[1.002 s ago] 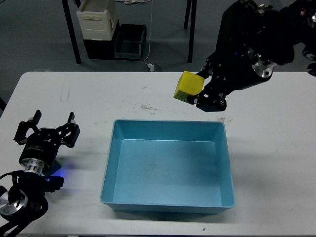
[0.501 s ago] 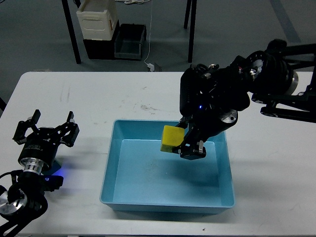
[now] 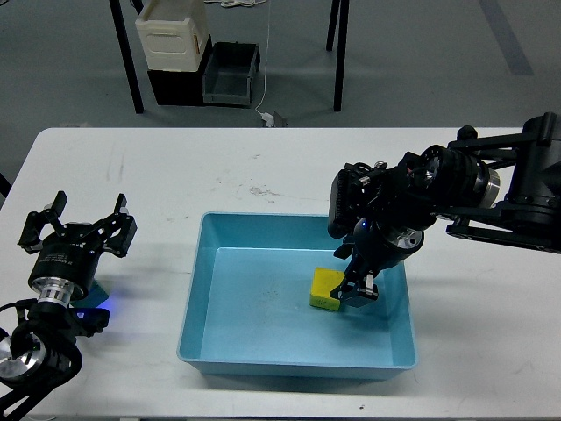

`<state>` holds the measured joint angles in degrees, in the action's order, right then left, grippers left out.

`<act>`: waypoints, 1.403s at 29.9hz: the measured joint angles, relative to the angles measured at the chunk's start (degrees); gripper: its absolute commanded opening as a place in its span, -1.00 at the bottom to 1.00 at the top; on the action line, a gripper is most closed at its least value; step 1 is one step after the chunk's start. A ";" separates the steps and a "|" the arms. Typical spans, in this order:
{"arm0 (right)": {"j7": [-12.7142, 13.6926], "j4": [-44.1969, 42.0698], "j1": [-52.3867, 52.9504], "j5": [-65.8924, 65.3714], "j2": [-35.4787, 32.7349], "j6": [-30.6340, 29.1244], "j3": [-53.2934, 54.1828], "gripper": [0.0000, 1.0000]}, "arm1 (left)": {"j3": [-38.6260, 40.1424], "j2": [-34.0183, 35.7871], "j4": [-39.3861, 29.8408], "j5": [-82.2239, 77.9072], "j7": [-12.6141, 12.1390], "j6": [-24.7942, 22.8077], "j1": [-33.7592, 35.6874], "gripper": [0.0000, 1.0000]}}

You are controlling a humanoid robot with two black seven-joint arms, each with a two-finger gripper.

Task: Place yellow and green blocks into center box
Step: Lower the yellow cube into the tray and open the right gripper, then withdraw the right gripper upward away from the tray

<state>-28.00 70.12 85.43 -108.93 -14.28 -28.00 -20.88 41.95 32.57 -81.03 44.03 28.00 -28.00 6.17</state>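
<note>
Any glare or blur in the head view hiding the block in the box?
Head view: sharp, evenly lit, no glare on the box; the yellow block is clear, with the dark right gripper covering its right edge and casting a soft shadow on the floor.

block (image 3: 327, 289) in box (image 3: 210, 263), right of centre, apparently on its floor, right gripper (image 3: 355, 292) touching it, left gripper (image 3: 77, 237) left of box

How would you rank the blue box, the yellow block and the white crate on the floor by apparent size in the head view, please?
1. blue box, by far the largest.
2. white crate, though it sits farther from the camera, so its true size is unsure.
3. yellow block, smallest, held by the right gripper.
</note>
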 measured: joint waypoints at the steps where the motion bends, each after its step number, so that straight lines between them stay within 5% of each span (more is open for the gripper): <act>1: 0.00 -0.29 -0.21 0.08 -0.07 0.00 0.22 0.93 | -0.01 0.06 0.00 0.00 0.00 0.00 0.04 1.00; 7: 0.01 -0.87 -2.01 5.94 -2.72 1.98 6.53 0.93 | -0.01 1.39 0.18 -0.23 -0.01 0.00 0.59 1.00; 24: 0.00 -1.95 -16.91 18.24 -2.24 6.20 49.40 0.93 | 5.62 7.87 3.16 -4.43 -0.01 0.00 2.83 1.00; 34: 0.00 -0.19 -29.21 21.77 -1.28 18.69 65.28 0.93 | 8.38 15.67 12.99 -36.25 -0.01 0.00 10.45 1.00; 42: 2.11 3.65 -45.72 25.69 0.59 20.84 81.73 0.93 | 9.54 20.59 22.99 -65.84 -0.01 -0.01 21.49 1.00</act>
<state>-25.88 73.77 39.70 -83.25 -13.68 -7.16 60.85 51.49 53.16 -58.05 -21.81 27.99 -28.01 27.66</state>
